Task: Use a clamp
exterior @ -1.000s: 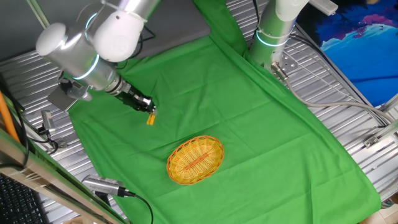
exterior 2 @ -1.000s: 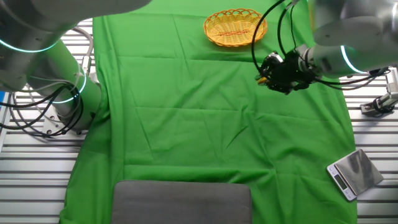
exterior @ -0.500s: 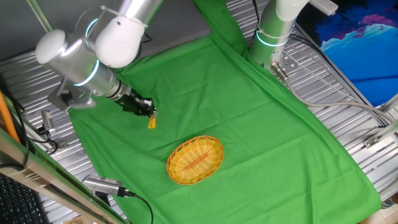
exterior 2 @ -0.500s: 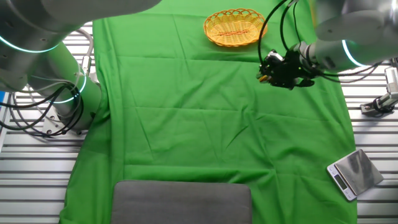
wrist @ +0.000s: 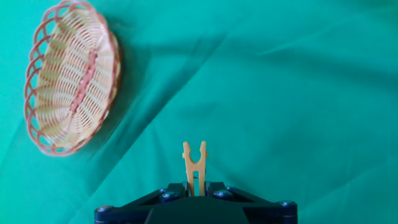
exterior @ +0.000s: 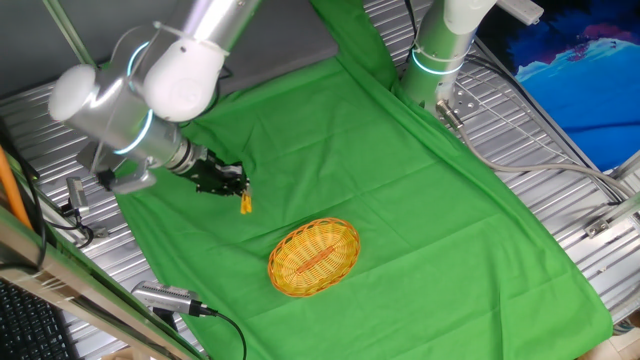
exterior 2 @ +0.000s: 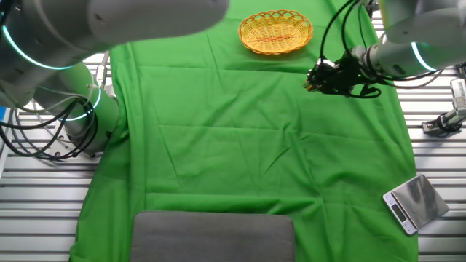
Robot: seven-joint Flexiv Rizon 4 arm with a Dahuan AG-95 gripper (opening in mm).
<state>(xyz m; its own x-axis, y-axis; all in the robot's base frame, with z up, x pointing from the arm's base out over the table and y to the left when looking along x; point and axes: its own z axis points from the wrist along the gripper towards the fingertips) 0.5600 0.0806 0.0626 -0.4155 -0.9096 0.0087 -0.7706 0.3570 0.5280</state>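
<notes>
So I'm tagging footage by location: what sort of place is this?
Probably a robotics lab bench: a slatted metal table draped in green cloth, robot arms mounted on it, and a small scale at the edge.

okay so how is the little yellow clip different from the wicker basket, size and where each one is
The small yellow-orange plastic clamp is far smaller than the oval yellow woven wicker basket. The clamp is held in the gripper above the green cloth; the basket rests on the cloth. The clamp is solid with two prongs; the basket is open weave. Both are yellowish.
</notes>
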